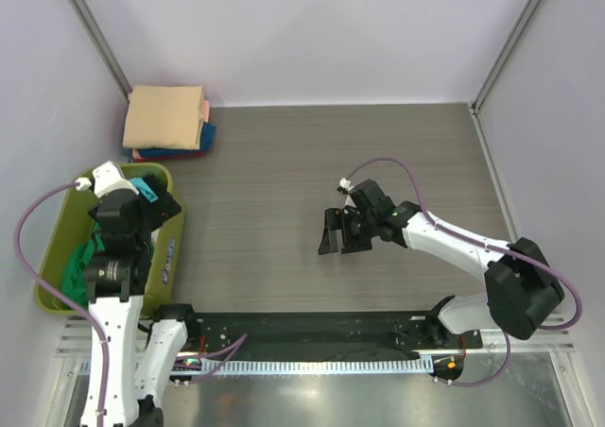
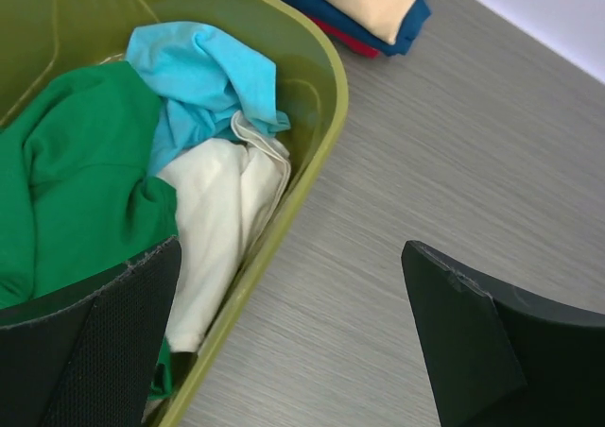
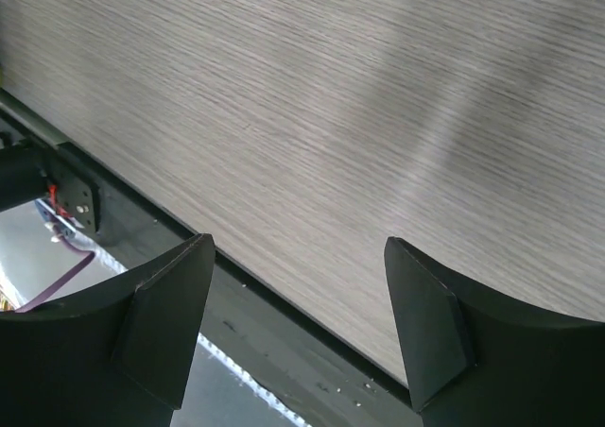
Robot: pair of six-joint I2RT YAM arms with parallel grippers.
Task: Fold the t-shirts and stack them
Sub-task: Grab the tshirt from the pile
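Observation:
A folded stack of t-shirts (image 1: 168, 120) lies at the back left corner: tan on top, then pink/red and dark blue; it also shows in the left wrist view (image 2: 364, 7). In the olive-yellow bin (image 2: 317, 139) lie crumpled green (image 2: 71, 177), turquoise (image 2: 203, 77) and white (image 2: 222, 214) t-shirts. My left gripper (image 2: 293, 333) is open and empty, hovering over the bin's right rim. My right gripper (image 1: 340, 233) is open and empty above the bare tabletop near the middle; it also shows in the right wrist view (image 3: 298, 323).
The bin (image 1: 175, 233) stands at the table's left edge. The black rail (image 1: 312, 328) runs along the near edge. Walls close the back and sides.

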